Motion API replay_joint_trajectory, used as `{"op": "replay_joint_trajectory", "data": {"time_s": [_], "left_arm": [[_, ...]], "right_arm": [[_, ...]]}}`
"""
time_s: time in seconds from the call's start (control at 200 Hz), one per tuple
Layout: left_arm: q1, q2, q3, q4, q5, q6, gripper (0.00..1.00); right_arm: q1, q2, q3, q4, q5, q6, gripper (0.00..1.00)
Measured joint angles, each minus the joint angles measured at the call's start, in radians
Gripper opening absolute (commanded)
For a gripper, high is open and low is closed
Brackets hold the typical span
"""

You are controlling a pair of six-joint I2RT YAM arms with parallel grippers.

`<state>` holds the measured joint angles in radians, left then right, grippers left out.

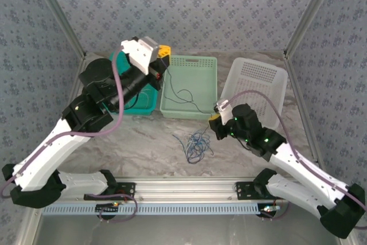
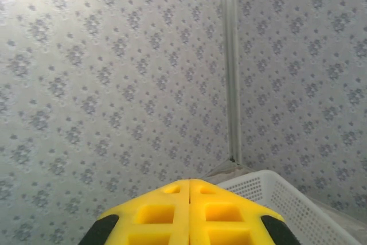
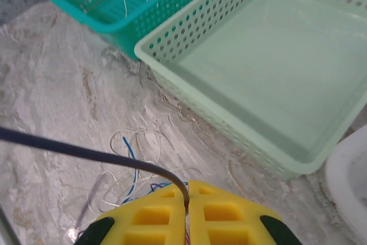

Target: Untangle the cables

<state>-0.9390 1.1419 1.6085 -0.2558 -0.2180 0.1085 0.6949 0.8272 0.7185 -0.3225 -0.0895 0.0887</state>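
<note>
Right wrist view has the dark cable (image 3: 86, 152) coming in from the left and bending down into the right gripper (image 3: 188, 196), whose jaws are pinched on it. We judge the step to be freeing this one strand; next calls for a gentle pull away from the tangle (image 1: 195, 144) on the table (image 1: 143, 142). From above, the strand slants across the pale green basket (image 1: 189, 60) up to the closed left gripper (image 1: 162, 68), which seems to hold its far end.

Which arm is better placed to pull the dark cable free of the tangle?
Right, probably: right gripper is shut on the dark cable beside the tangle; left gripper hangs by the green basket.
</note>
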Motion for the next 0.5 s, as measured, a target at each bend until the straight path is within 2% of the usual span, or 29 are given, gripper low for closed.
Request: {"op": "replay_joint_trajectory", "data": {"time_s": [0.23, 0.5], "left_arm": [[0.050, -0.067, -0.083, -0.013, -0.045, 0.011, 0.03], [0.064, -0.037, -0.140, -0.034, -0.063, 0.034, 0.03]], "right_arm": [[-0.007, 0.023, 0.340, -0.214, 0.079, -0.086, 0.07], [-0.010, 0.065, 0.517, -0.389, 0.210, -0.161, 0.08]]}}
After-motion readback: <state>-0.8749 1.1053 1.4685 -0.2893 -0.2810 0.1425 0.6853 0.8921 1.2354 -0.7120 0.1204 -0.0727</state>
